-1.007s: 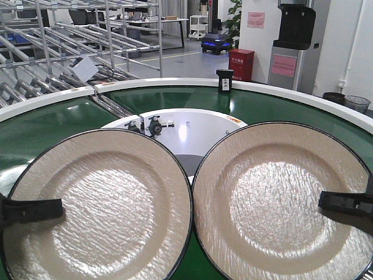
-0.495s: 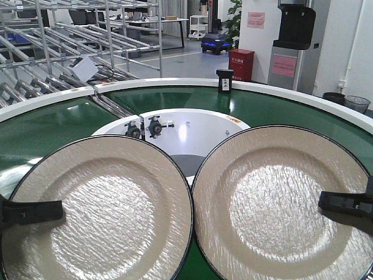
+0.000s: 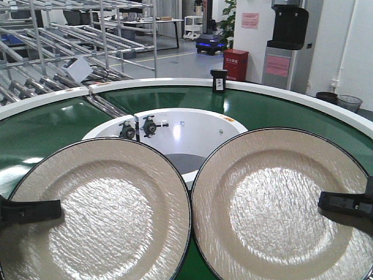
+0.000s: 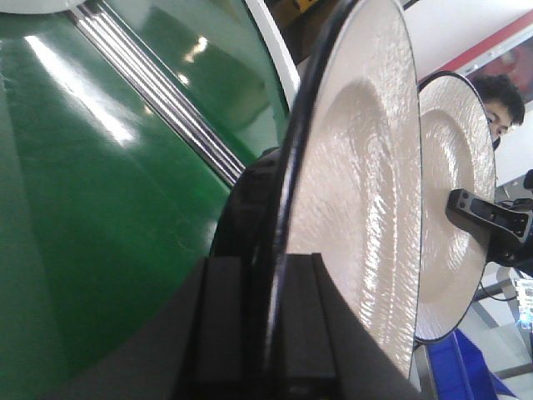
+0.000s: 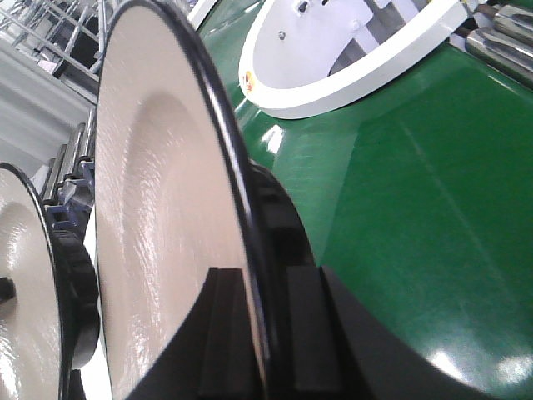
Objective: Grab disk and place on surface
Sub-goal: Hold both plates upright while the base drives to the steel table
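You are looking at two pale, textured disks with black rims, side by side and filling the lower front view. Your left gripper [image 4: 265,333] is clamped on the outer edge of the left disk [image 3: 96,221], one finger on each face. Your right gripper [image 5: 260,333] grips the outer edge of the right disk [image 3: 280,204] the same way. Both disks hang in the air above the glossy green belt [image 3: 52,125]. Their inner rims sit just beside each other; whether they touch is unclear. Beyond them the belt curves around a white hub [image 3: 192,131].
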### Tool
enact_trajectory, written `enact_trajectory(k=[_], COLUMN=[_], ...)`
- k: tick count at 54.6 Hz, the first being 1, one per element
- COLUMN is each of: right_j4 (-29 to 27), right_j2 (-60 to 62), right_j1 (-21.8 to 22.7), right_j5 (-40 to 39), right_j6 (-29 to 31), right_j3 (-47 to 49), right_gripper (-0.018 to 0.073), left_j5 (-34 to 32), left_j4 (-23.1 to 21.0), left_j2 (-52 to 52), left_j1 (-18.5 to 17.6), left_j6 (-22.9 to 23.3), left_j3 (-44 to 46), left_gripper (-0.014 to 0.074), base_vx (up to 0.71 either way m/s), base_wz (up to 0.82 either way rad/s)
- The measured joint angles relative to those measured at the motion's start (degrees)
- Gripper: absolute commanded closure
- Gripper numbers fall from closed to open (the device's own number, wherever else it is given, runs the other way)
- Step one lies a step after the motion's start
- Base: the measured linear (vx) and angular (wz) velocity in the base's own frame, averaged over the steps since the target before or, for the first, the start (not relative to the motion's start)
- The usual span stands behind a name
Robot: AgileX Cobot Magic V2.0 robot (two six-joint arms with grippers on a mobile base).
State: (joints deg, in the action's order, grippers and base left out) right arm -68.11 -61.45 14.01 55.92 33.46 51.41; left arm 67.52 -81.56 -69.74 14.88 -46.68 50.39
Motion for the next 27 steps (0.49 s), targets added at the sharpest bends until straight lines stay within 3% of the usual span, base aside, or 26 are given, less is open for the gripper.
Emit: enact_trajectory(k=[14, 27], right_j4=[0.00, 0.00], right_j2=[0.00, 0.00], right_j1=[0.00, 0.00], right_j5=[0.00, -0.07], right_j6=[0.00, 0.00], right_j3=[0.00, 0.00], right_gripper=[0.0568, 0.0568], left_j5=[0.00, 0.00], left_j4=[0.08, 0.09], left_j2=[0.00, 0.00], left_j1=[0.00, 0.00], left_j6=[0.00, 0.00], left_j3=[0.00, 0.00], left_gripper=[0.0597, 0.0597], base_vx=[-0.13, -0.14], base_wz=[-0.26, -0.50])
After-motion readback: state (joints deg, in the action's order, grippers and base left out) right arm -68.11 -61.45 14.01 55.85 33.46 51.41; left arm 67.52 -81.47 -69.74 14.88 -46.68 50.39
